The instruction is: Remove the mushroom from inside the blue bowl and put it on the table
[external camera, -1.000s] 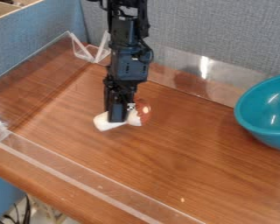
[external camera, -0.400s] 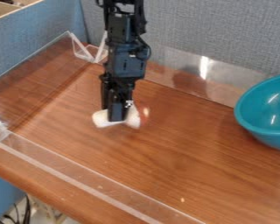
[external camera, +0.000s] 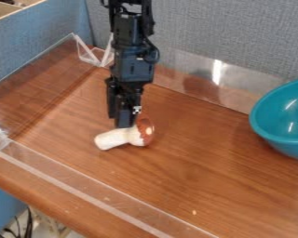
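The mushroom (external camera: 127, 138) lies on its side on the table (external camera: 214, 181), cream stem to the left and orange-brown cap to the right. My gripper (external camera: 126, 118) hangs just above it, pointing down, jaws parted, with nothing between them; the fingertips stand clear of the mushroom. The blue bowl (external camera: 286, 118) sits at the right edge of the view, partly cut off, and what shows of its inside holds nothing.
Low clear acrylic walls run along the front edge (external camera: 77, 186) and the back (external camera: 226, 76) of the table. A cardboard box (external camera: 27, 37) stands behind the left wall, and a grey panel rises behind the arm.
The jaws have opened and let the mushroom go. It dropped from between the fingers and now lies on the wood slightly lower in the view. The arm itself stayed in place.
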Tool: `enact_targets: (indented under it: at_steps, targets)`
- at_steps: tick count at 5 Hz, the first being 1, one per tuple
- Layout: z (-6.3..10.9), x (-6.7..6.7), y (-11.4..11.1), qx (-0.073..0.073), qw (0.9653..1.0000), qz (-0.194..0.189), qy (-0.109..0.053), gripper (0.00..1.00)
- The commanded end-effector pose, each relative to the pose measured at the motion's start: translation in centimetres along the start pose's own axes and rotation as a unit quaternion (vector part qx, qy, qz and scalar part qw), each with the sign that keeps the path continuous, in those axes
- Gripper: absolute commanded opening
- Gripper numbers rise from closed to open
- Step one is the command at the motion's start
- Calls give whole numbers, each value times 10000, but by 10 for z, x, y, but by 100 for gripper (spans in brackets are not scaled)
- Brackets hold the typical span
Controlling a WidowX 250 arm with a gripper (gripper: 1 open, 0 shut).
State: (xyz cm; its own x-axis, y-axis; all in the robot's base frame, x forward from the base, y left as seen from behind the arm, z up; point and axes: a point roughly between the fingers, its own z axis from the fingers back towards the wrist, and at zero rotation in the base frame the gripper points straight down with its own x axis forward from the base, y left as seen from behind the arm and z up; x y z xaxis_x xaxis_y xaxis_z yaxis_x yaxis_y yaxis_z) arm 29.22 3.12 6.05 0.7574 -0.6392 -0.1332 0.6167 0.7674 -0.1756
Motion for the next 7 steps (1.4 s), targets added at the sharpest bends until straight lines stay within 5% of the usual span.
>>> enact_targets:
  at_steps: [1,7]
  targets:
    - [19,-2,1,288,9992,-3,-263,100]
    - [-19,1,4,177,9998,-67,-57,100]
